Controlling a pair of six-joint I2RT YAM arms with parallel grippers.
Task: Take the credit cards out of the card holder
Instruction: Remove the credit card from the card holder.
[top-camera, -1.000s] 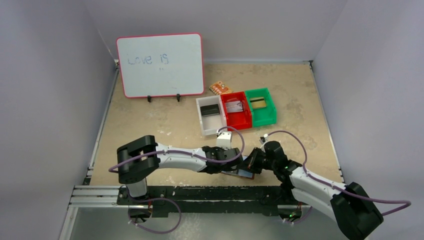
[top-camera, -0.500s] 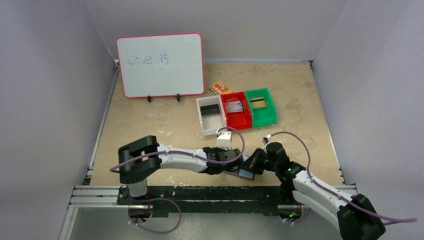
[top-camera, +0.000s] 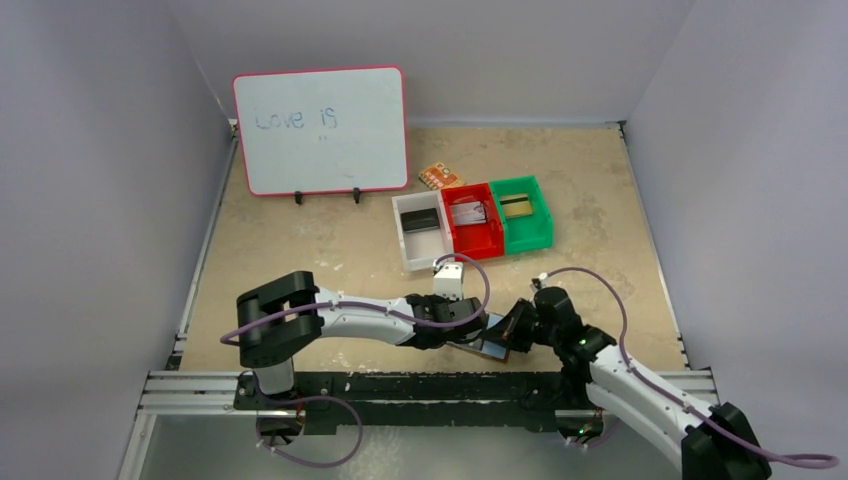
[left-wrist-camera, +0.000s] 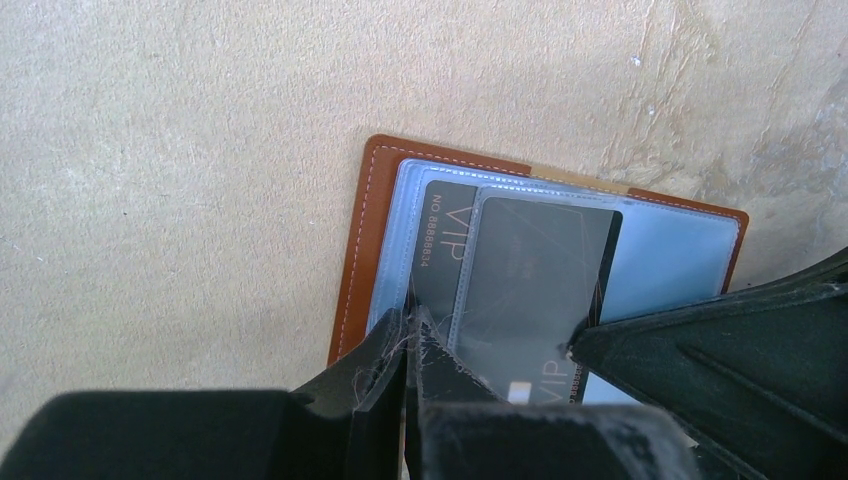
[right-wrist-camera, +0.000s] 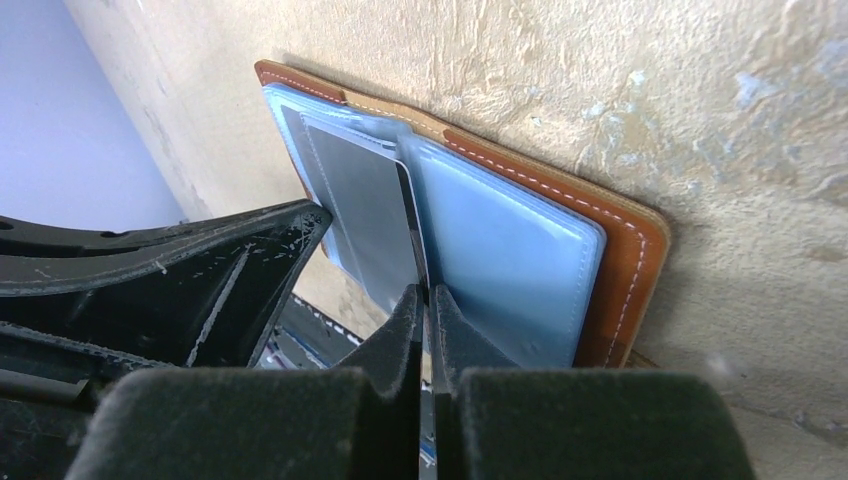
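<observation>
- Card holder (left-wrist-camera: 352, 260): brown stitched leather-look bifold, lying open and flat on the speckled beige table (top-camera: 300, 250), near its front edge, between both grippers.
- Pale blue clear pockets (left-wrist-camera: 670, 250): two overlapping black VIP cards (left-wrist-camera: 530, 270) inside.
- White bin (top-camera: 425, 256): dark card (top-camera: 419, 220); red bin (top-camera: 478, 245): silvery card (top-camera: 468, 213); green bin (top-camera: 530, 240): gold-olive card (top-camera: 516, 206).
- Left gripper (left-wrist-camera: 410, 325): fingers pressed together at a pocket edge.
- Right gripper (right-wrist-camera: 427, 295): fingers together at the front card's edge; grip on it not discernible.
</observation>
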